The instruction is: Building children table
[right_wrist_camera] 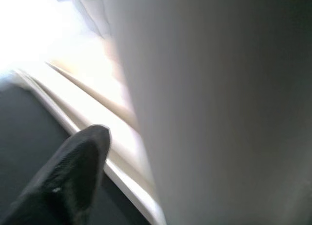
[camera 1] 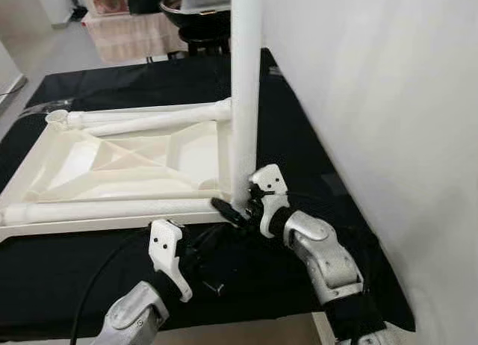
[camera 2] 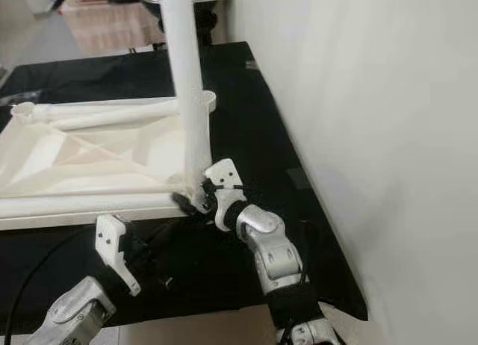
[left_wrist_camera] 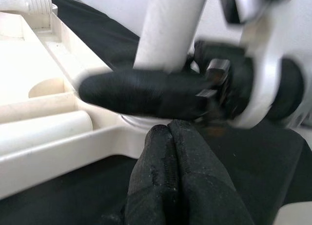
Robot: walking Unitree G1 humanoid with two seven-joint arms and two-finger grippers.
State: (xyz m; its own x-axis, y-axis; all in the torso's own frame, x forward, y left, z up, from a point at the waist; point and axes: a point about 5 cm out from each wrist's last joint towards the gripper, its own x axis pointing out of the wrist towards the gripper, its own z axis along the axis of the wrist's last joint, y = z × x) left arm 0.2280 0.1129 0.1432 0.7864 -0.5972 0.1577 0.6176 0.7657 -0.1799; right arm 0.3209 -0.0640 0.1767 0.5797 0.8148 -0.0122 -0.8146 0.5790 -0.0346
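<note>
The right gripper (camera 1: 240,208) is clasping the base of the upright table leg (camera 1: 245,84), apparently seating it in the near corner socket of the upturned tabletop (camera 1: 112,162), while the left gripper (left_wrist_camera: 168,137), fingers pressed together, is waiting just beside that corner; next, twisting the leg tight.

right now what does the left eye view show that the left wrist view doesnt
Left eye view alone: the whole upturned tabletop on the black cloth, three legs lying loose in it, the white wall, and both silver arms. Left wrist view alone: the left pincer with its fingertips pressed together, close below the corner socket. Both: the upright leg standing in that corner and the right pincer at its base.
</note>
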